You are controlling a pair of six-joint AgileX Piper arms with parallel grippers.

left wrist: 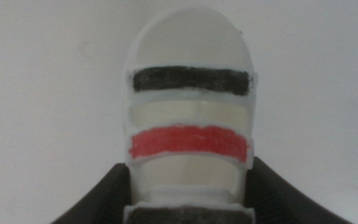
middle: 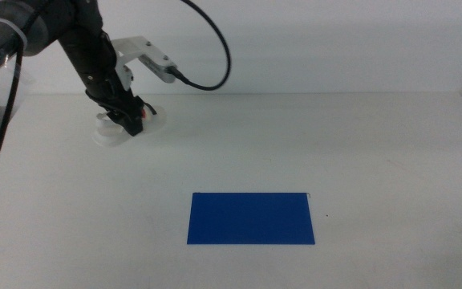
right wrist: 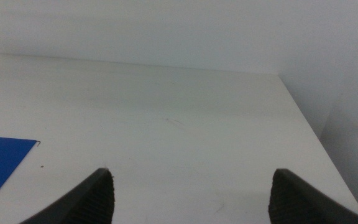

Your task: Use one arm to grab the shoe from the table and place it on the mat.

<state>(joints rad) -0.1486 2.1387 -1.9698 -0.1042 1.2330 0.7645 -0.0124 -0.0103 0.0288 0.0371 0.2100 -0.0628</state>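
Left pincer (middle: 127,118) closed around the white chunky-soled sandal (left wrist: 188,124) with dark and red straps, just above the white table (middle: 359,144). Transfer and lowering to the dark blue rectangular mat (middle: 251,217), well away from the pincer, remain. Right pincer (right wrist: 191,193) spread, waiting.

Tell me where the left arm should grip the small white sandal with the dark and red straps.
Across its width, from above: the small white strapped sandal is held just above the white table, long sides parallel. The left gripper already straddles it near one end. The right gripper waits open, away from it.
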